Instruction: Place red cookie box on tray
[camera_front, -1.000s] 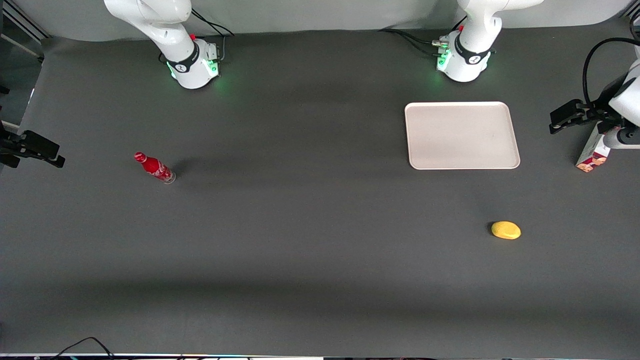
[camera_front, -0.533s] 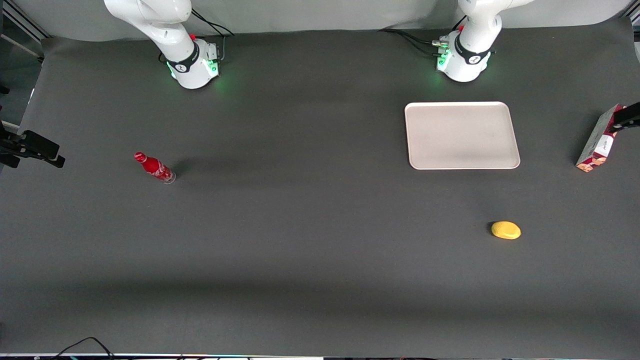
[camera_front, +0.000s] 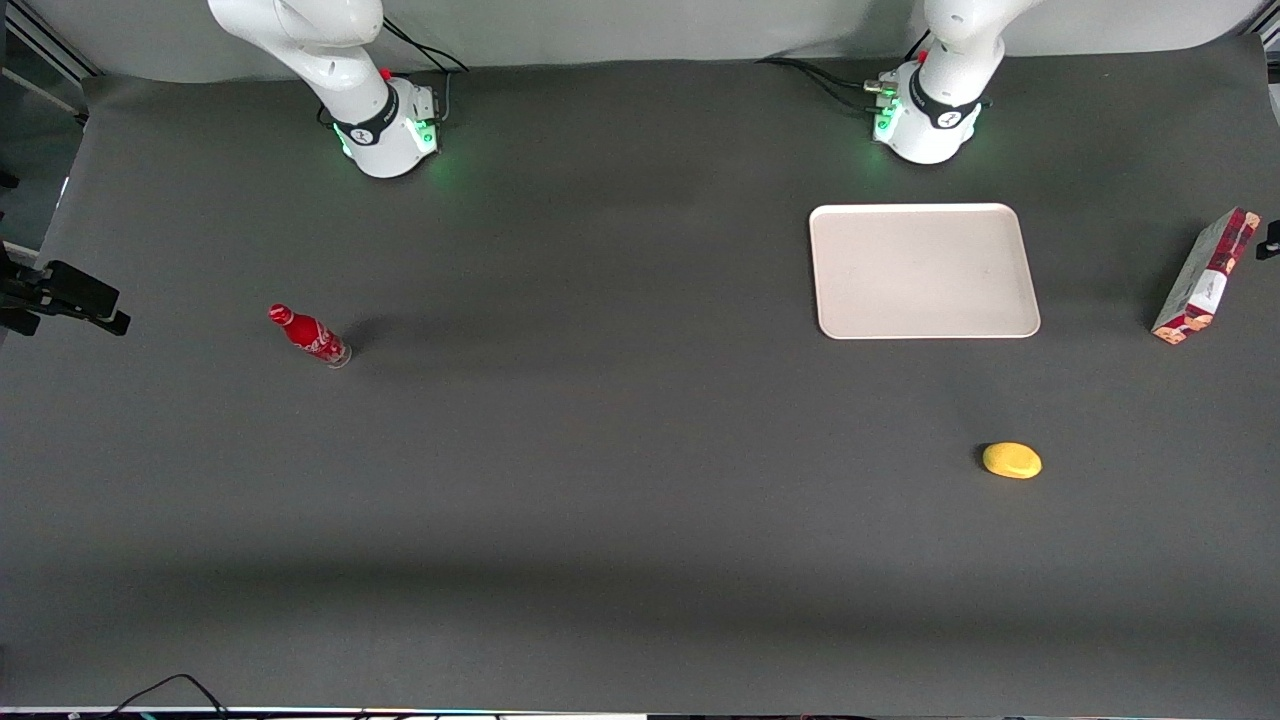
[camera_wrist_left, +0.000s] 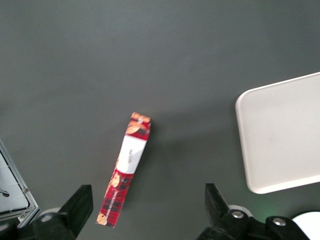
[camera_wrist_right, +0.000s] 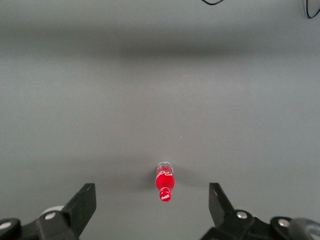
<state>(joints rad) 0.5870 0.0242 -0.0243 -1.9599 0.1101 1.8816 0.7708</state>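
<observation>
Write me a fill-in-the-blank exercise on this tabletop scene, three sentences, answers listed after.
1. The red cookie box lies on the dark table, not yet on the ____.
2. The gripper hangs above the box with its fingers ____.
3. The small yellow object lies ____ the front camera than the tray.

Missing words: tray; open; nearer to
</observation>
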